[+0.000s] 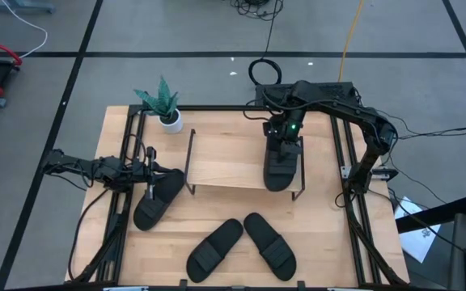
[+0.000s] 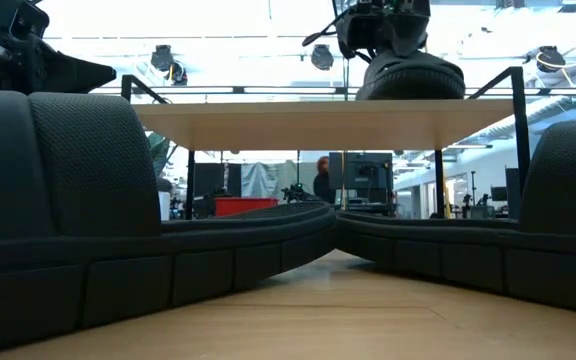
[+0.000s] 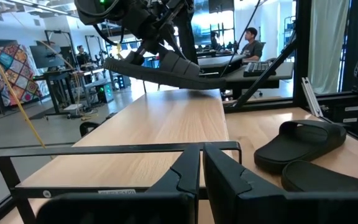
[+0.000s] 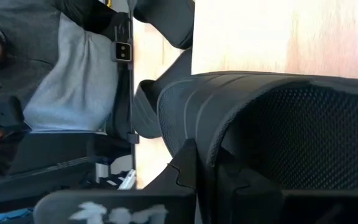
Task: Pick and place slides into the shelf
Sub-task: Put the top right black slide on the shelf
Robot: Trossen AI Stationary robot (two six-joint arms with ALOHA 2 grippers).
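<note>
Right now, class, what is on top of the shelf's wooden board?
One black slide is tilted over the right end of the shelf board, held by the right gripper. The board under the slide is hidden.

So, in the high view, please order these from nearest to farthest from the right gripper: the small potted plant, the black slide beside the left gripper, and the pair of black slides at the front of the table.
Measured from the right gripper above the shelf's light wooden top board:
1. The pair of black slides, at the table's front.
2. The small green plant in a white pot, at the back left corner.
3. The black slide by the left gripper, at the left side.
The last two are close.
</note>
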